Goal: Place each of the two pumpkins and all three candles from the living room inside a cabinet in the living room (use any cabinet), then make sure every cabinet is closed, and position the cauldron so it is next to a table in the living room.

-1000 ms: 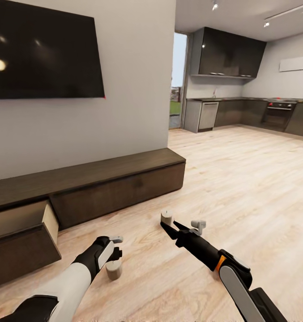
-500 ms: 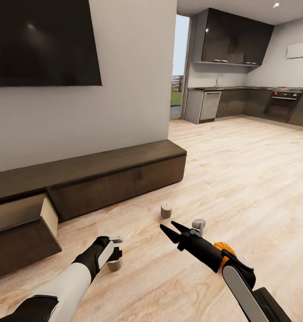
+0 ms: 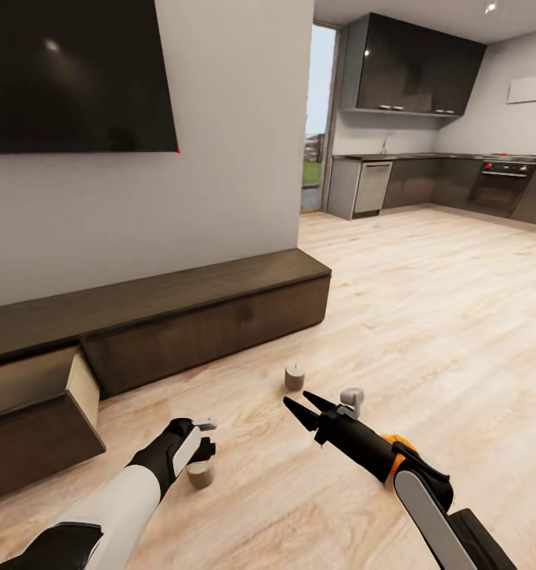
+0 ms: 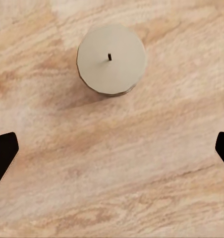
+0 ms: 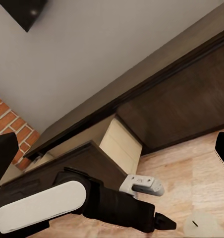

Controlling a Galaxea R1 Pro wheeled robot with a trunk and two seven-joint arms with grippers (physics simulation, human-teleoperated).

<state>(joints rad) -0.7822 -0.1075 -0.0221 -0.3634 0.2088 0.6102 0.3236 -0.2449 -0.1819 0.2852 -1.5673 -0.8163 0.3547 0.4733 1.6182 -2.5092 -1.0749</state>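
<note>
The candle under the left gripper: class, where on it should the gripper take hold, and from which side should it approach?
Grip the candle across its round side wall, coming straight down from above. It stands upright on the floor, wick up, and the left gripper hangs over it, open wide enough to straddle it. It probably needs a small shift to centre first, since the candle sits off the line between the fingertips.

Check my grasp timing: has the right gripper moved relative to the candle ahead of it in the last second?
Yes. The right gripper has drawn back from the candle: its tips were at it, now floor shows between.

Two upright cream candles — cabinet drawer open
</note>
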